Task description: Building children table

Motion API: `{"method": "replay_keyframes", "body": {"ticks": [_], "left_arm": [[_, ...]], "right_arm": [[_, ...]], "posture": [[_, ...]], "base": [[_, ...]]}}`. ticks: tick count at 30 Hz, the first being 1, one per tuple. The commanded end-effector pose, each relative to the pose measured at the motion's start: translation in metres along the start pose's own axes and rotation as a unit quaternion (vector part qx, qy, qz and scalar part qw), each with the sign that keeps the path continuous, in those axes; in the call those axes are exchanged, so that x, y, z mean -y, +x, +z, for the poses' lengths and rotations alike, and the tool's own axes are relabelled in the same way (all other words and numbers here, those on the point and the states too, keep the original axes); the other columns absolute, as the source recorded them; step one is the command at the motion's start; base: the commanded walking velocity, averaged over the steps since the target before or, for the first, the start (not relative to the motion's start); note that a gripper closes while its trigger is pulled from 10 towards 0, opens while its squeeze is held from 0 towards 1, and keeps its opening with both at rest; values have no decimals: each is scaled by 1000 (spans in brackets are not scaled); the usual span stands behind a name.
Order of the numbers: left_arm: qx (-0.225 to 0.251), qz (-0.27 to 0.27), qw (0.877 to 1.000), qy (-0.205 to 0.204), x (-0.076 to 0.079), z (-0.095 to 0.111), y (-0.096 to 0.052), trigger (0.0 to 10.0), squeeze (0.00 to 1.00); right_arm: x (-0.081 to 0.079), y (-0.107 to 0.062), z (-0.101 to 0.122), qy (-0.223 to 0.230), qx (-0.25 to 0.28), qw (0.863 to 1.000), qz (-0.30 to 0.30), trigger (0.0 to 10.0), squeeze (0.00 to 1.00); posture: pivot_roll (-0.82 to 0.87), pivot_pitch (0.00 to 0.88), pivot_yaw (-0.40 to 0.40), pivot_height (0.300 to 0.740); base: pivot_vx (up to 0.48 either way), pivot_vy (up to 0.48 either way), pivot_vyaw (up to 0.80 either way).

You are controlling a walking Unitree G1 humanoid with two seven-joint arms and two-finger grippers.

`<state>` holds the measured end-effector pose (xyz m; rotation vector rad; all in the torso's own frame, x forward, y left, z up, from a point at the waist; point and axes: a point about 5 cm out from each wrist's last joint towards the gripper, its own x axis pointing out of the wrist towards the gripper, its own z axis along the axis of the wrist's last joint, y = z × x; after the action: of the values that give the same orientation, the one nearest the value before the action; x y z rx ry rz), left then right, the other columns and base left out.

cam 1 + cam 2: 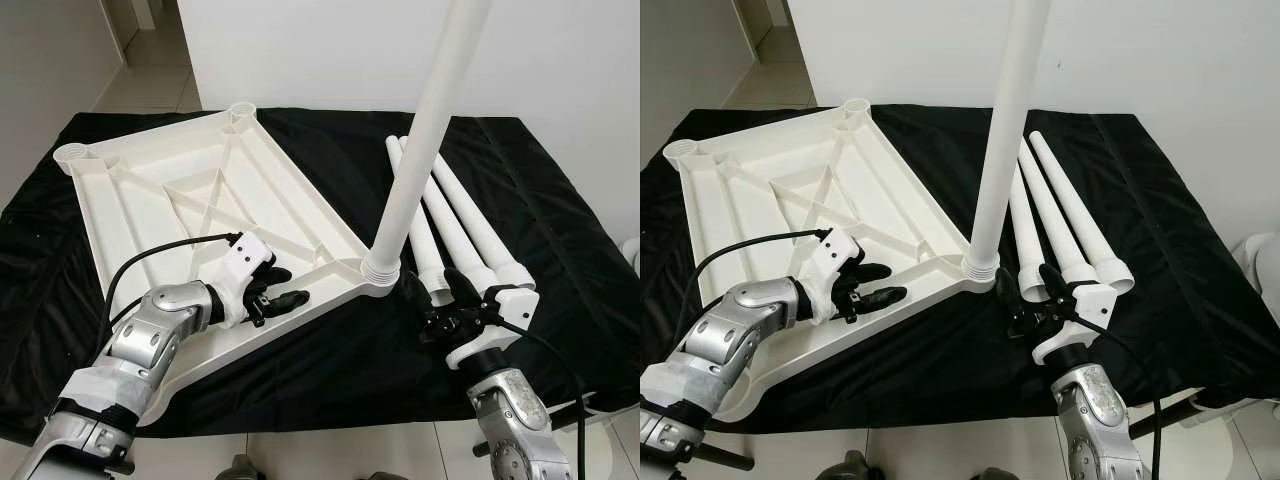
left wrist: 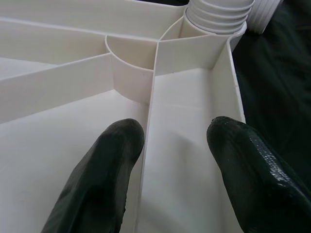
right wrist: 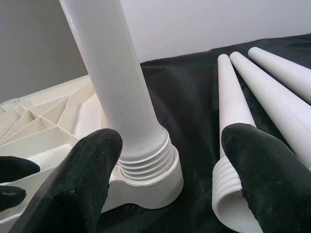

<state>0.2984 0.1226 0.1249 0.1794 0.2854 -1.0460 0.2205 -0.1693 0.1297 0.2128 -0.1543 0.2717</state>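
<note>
End effectors are both spread: the left end effector [image 1: 283, 287] is resting on the upturned white tabletop [image 1: 160, 195], fingers straddling a rib, while the right end effector [image 1: 432, 288] is hovering beside the upright leg [image 1: 425, 140] screwed into the near corner socket. Three loose legs [image 1: 462, 225] are lying on the black-draped counter [image 1: 560, 240]. The upright leg's top is running out of frame.

Your left gripper [image 1: 285, 290] reaches forward and inward, fingers parted; your right gripper [image 1: 432, 292] points forward, fingers spread wide.

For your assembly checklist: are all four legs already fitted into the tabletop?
No; one leg stands in the tabletop, three loose legs lie beside it.
</note>
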Motion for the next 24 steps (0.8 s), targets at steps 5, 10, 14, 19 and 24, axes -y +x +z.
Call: {"method": "replay_keyframes", "body": {"ticks": [5, 10, 14, 19, 24], "left_arm": [[-31, 43, 999, -9, -7, -9, 2, 10000, 0], [-66, 82, 994, -16, -14, -17, 1, 10000, 0], [-96, 121, 987, -40, -23, -26, 0, 3137, 0], [-106, 184, 976, -42, -38, -25, -4, 0, 0], [-114, 238, 964, -41, -50, -21, -8, 0, 0]], "right_arm": [[-1, 0, -4, -2, -9, 1000, 4, 10000, 0], [-2, -2, -6, -1, -12, 1000, 5, 10000, 0], [-3, -2, -6, 0, -14, 1000, 6, 10000, 0], [-3, -2, -7, 1, -14, 1000, 6, 10000, 0], [-4, -1, -8, 2, -15, 1000, 8, 10000, 0]], "posture": [[-15, 0, 17, 740], [-12, 0, 16, 740], [-9, 0, 17, 740], [-4, 0, 16, 740], [-4, 0, 15, 740]], "base": [[0, 0, 0], [0, 0, 0], [0, 0, 0], [0, 0, 0], [0, 0, 0]]}}
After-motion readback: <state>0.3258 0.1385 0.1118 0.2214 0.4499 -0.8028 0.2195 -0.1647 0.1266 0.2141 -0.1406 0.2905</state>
